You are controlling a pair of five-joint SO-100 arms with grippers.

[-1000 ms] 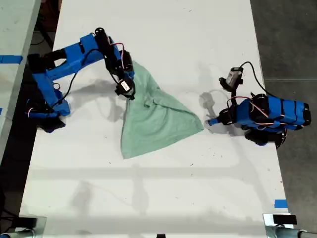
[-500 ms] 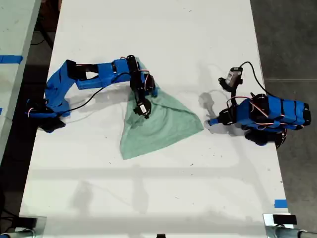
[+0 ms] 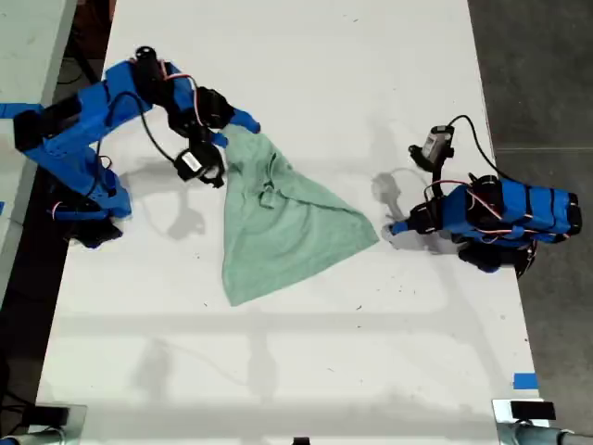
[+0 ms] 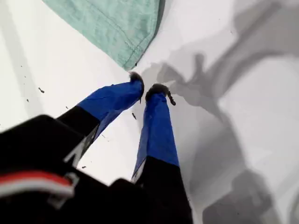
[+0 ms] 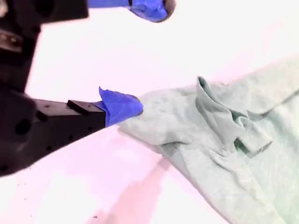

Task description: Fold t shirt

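T shirt (image 3: pixel 283 222) edge beside second hand (image 5: pixel 149 56)

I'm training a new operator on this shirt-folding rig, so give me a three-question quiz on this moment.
1. True or false: my second pincer is clamped on the t shirt.
2. Which pincer sits by the shirt's corner towards the exterior view's right? A) my first pincer B) my second pincer C) neither
3. Fill in: the t shirt lies on a ___ table.

Key: 1 false, its jaws stand wide apart; 2 A; 3 white.
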